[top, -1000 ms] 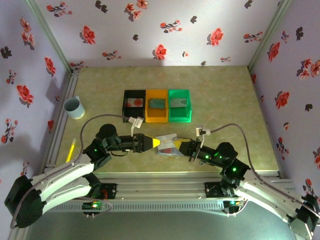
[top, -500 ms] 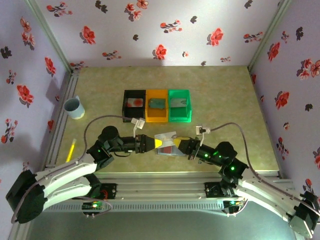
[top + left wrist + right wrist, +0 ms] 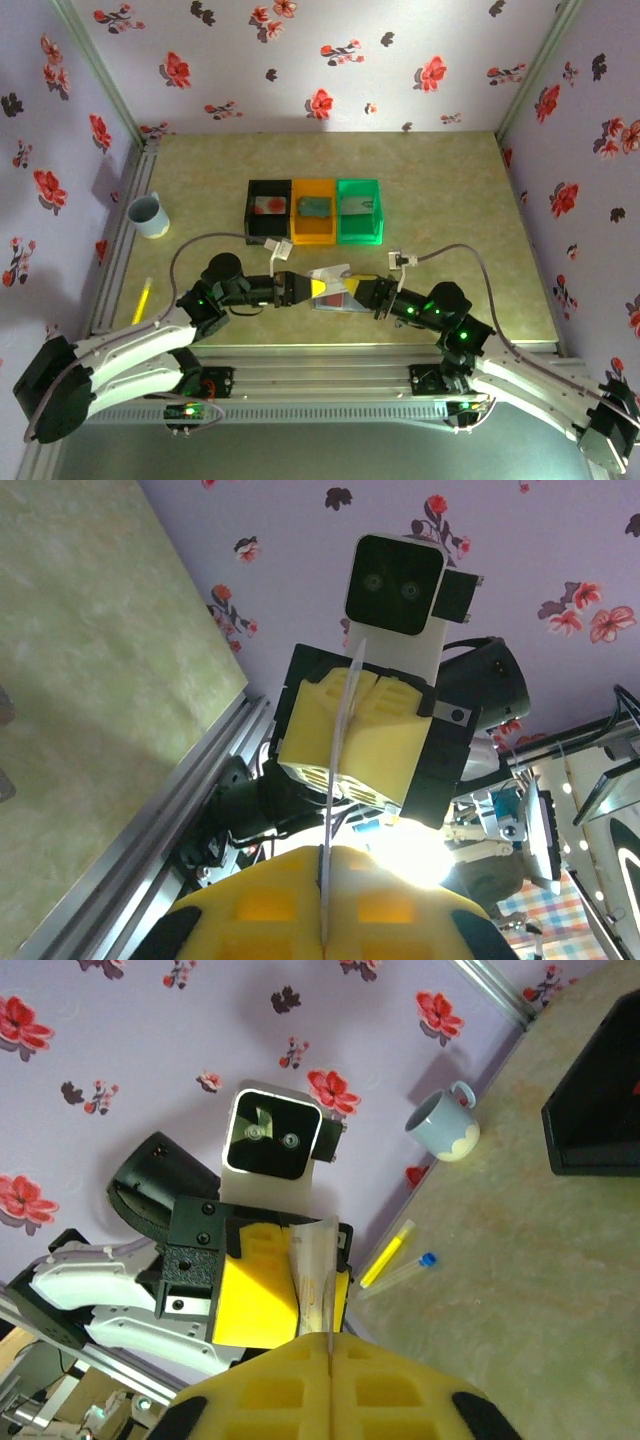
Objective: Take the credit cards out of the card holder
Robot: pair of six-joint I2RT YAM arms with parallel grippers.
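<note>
L gripper [image 3: 312, 287] is now clenching the card holder [image 3: 333, 283] at its 9 o'clock edge, having snapped shut w/in the last sec; R gripper [image 3: 352, 290] is pinching the 3 o'clock edge; holder is sitting btwn them, at 6 o'clock of the bins [image 3: 315, 238]. W/ both ends gripped, arms are prob readying to spread it open.

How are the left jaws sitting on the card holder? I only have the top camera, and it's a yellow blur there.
Observer: The right wrist camera shows the left jaws clamped on the card holder, which is turned edge-on.
Operator: And the right jaws?
Observer: Shut too, pinching a thin edge of it.
Operator: Anything loose I'm missing?
Observer: A blue-capped tube lies beside the yellow pen.
</note>
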